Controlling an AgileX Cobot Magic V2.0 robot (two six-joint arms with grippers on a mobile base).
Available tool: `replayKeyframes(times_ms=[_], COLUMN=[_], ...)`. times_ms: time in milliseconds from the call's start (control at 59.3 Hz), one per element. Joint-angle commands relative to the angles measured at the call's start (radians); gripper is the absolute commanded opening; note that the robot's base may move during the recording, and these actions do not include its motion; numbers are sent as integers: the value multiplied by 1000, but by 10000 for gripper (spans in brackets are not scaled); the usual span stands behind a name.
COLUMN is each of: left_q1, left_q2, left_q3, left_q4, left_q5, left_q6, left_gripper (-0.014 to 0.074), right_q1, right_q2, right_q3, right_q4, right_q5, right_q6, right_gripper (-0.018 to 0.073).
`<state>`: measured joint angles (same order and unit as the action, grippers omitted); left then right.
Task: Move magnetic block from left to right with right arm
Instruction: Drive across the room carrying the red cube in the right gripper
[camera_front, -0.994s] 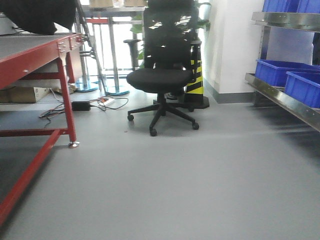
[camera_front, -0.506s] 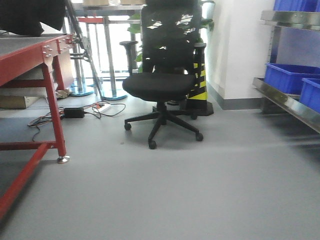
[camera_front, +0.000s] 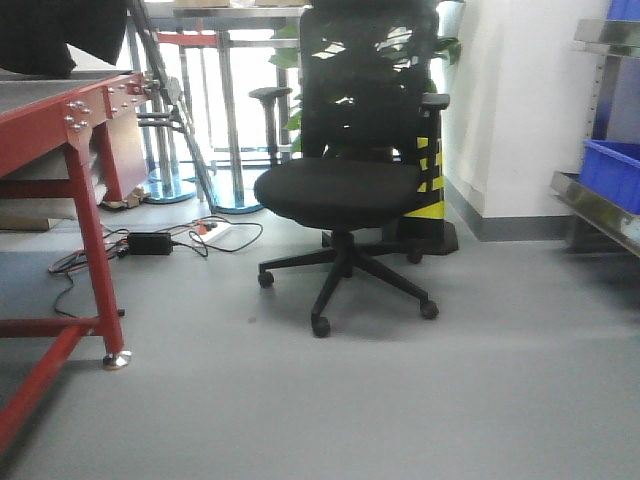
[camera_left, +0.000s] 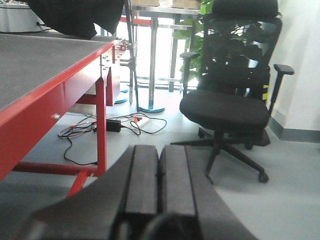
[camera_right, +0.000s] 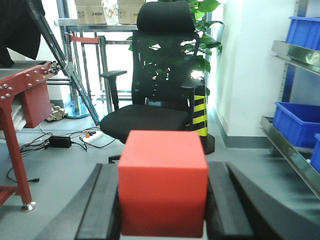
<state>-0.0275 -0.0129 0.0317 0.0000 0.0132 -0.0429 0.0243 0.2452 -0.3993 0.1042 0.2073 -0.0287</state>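
Front view: neither of my end effectors is showing here. A black office chair (camera_front: 345, 190) is standing on the grey floor (camera_front: 400, 400). The red-framed counter (camera_front: 60, 110) is sitting at the left edge, and a blue bin (camera_front: 612, 172) is resting on the shelf at the right.

Left wrist view: my left end effector (camera_left: 159, 175) is pressing its two pads flat together, gripping nothing.

Right wrist view: my right end effector (camera_right: 162, 210) is clamping the magnetic block (camera_right: 162, 180) between its dark fingers (camera_right: 102, 205). Both pads are touching the red cube's sides, with chair and floor behind.
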Motion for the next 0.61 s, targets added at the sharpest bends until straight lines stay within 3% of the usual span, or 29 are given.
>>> replayKeyframes(times_ms=[0, 590], left_q1=[-5, -5], left_q2=[-6, -6], left_q3=[9, 9], left_q4=[0, 0], left_q5=[-88, -88], left_q6=[-4, -4], left_gripper=[-116, -116], right_q1=[-4, -4], right_q2=[12, 12], right_q3=[-31, -31], right_q4=[-6, -6], right_q5=[-92, -92], right_q6=[-1, -1], right_gripper=[275, 275])
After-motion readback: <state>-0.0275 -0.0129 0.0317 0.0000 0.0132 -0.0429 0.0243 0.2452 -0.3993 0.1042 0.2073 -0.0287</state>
